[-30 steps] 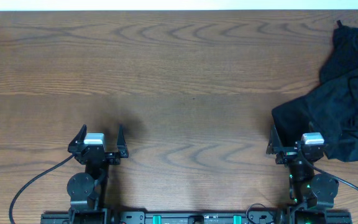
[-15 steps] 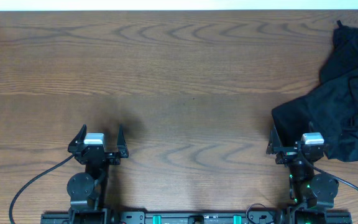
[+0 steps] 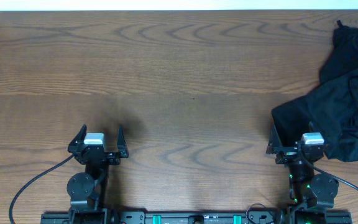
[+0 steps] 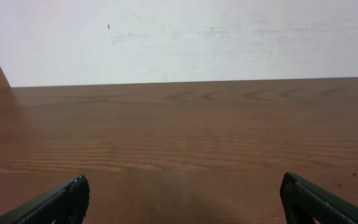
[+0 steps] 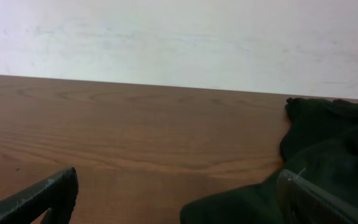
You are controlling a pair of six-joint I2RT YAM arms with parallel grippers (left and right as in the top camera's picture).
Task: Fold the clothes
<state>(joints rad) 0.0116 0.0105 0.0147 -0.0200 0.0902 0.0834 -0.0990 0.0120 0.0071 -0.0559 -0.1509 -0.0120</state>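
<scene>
A crumpled heap of black clothes (image 3: 344,99) lies at the right edge of the wooden table, reaching down to my right gripper. It also shows in the right wrist view (image 5: 328,162), where its near edge lies between and in front of the fingers. My right gripper (image 3: 291,138) is open, with nothing gripped; its right finger is over the fabric edge. My left gripper (image 3: 99,138) is open and empty over bare wood at the front left, far from the clothes. No whitish garment is in view.
The wooden table (image 3: 166,74) runs to a white wall (image 4: 185,37) at its far edge. The arm bases and cables sit along the front edge.
</scene>
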